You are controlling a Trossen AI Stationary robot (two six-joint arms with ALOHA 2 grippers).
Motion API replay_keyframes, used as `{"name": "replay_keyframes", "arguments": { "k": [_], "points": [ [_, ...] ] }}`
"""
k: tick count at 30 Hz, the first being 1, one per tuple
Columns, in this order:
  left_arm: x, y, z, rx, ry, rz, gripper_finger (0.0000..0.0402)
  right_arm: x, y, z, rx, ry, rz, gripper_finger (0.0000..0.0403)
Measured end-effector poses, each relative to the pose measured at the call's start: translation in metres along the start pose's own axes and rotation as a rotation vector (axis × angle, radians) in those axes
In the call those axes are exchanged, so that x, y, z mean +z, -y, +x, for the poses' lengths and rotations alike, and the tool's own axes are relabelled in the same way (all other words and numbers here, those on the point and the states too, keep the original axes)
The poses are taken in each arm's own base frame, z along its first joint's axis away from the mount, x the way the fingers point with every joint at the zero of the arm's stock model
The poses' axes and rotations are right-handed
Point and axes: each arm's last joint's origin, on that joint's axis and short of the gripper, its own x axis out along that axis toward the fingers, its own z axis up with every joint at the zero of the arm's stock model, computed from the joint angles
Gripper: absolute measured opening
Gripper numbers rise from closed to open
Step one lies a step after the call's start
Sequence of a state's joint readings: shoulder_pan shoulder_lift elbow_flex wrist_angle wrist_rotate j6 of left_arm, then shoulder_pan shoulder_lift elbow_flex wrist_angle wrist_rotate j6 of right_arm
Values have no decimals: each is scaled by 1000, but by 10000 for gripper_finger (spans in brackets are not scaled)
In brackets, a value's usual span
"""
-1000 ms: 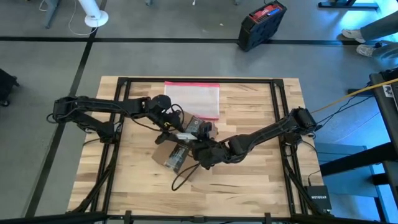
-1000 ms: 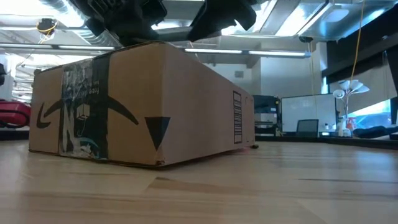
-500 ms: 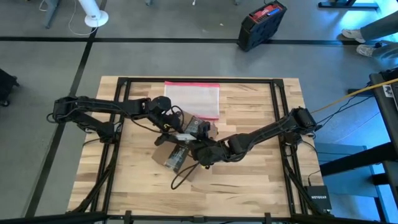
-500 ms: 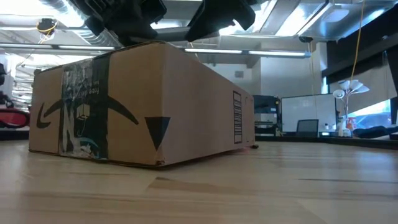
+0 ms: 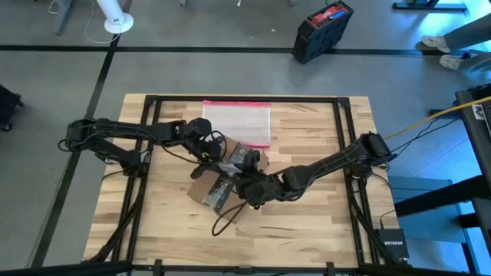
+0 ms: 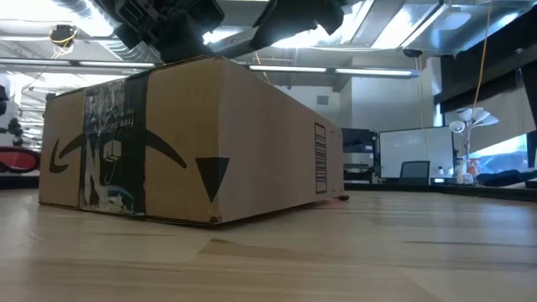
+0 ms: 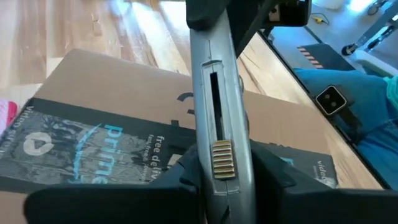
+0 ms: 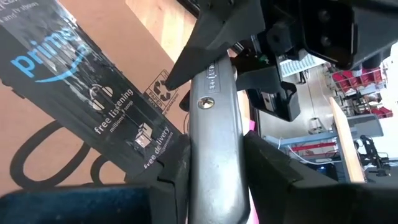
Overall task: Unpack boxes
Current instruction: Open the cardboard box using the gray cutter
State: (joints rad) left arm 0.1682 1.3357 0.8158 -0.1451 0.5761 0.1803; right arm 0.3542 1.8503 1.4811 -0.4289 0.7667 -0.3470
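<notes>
Box: brown corrugated cardboard shipping box (image 6: pixel 185 143), sealed, on tabletop (image 6: pixel 336 252). Above it, left tool (image 7: pixel 214 171) and right tool (image 8: pixel 208 162) both clamp grey metal utility knife (image 7: pixel 214 112), probably for cutting black printed tape strip (image 7: pixel 87 152).

The black tape strip (image 7: pixel 93 158) on the cardboard box (image 6: pixel 185 143) reads "prime" and "free deliv…"; in the right wrist view, "listening". A barcode label (image 6: pixel 320 158) sits right of centre.
</notes>
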Motion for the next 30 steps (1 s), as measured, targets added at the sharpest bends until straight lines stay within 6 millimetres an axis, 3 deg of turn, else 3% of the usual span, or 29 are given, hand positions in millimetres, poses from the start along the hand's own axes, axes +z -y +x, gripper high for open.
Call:
{"name": "replay_keyframes", "arguments": {
  "k": [14,22,30],
  "points": [
    [1,3,2,3,2,54,62,-7,1,-3,13,-56,142,185],
    [1,4,3,37,-11,96,62,-8,-1,-22,-8,-64,212,199],
    [7,6,4,70,28,147,62,-10,12,-46,-1,-52,346,200]
  ]
}}
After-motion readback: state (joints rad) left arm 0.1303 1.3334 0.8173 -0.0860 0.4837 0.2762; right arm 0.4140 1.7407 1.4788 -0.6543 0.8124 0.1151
